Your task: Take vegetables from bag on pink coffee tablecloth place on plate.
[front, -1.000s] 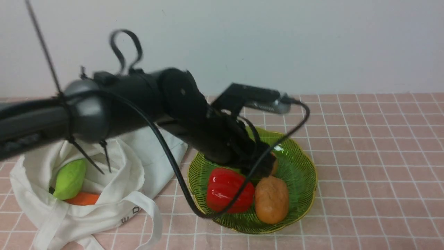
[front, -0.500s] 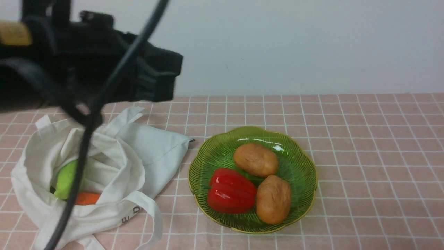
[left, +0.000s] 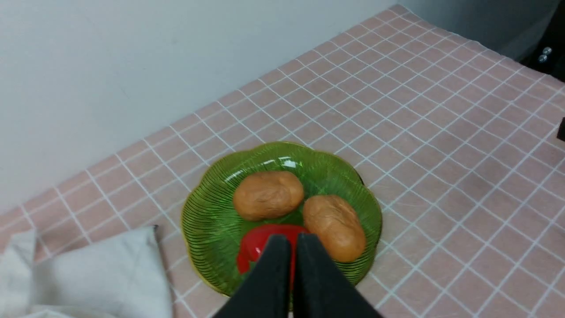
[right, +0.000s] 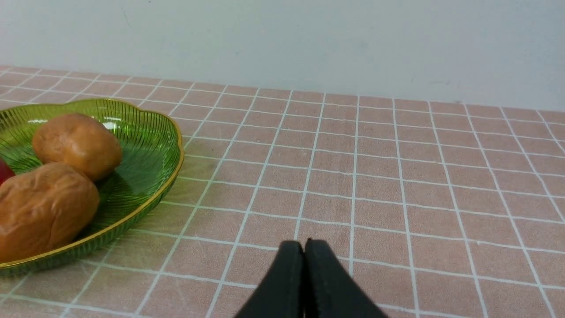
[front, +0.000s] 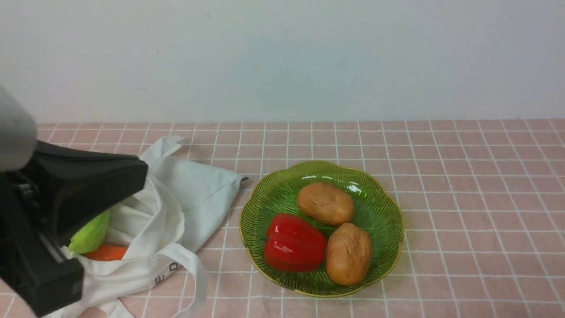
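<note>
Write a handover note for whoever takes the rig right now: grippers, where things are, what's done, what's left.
Left gripper: shut, empty.
Right gripper: shut, empty, well above the bare pink tablecloth beside the plate.
Plate: holds the far potato, the near potato and the red pepper.
Bag: lies on the robot's left of the plate, mouth open, with the lime-green piece and the carrot showing inside.
Done: three vegetables moved.
Left: green piece and carrot; the plate still has free room, so place them there.
</note>
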Available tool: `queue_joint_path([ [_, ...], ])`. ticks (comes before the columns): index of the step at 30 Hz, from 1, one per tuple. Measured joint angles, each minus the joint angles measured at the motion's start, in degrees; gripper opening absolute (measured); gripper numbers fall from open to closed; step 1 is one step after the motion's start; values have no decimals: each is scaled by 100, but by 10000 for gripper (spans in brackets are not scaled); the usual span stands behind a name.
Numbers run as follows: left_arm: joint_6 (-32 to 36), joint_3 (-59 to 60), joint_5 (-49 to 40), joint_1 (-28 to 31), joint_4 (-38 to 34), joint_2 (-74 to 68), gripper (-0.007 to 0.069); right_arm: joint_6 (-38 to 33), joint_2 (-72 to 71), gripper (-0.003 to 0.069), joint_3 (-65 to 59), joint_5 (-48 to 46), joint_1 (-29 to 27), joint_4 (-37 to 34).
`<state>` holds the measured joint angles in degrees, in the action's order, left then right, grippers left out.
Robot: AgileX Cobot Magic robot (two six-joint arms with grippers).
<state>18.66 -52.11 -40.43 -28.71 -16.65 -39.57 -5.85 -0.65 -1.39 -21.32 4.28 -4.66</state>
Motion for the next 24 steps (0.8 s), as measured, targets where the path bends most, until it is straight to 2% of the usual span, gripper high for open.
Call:
queue_joint_path([
  [5,-629,33,-29,0,973,424,-5,0,0,-15,0,0,0,0],
  [11,-1957,839,164,67,2230,1180,-5,0,0,-15,0,0,0,0],
  [12,-1957,839,164,79,2230,1218,-5,0,0,-15,0,0,0,0],
  [14,-2164,1845,654,476,2290,1843,-5,0,0,-15,0,0,0,0],
  [15,-2161,1915,693,513,2284,1887,-5,0,0,-15,0,0,0,0],
  [18,-2160,2932,1195,1055,2125,2462,-5,0,0,-15,0,0,0,0],
  [19,-2133,3489,1565,1441,2007,2850,-5,0,0,-15,0,0,0,0],
  [21,-2110,4173,1979,1849,1882,3301,-5,0,0,-15,0,0,0,0],
  [24,-2097,4820,2283,2152,1841,3756,-5,0,0,-15,0,0,0,0],
])
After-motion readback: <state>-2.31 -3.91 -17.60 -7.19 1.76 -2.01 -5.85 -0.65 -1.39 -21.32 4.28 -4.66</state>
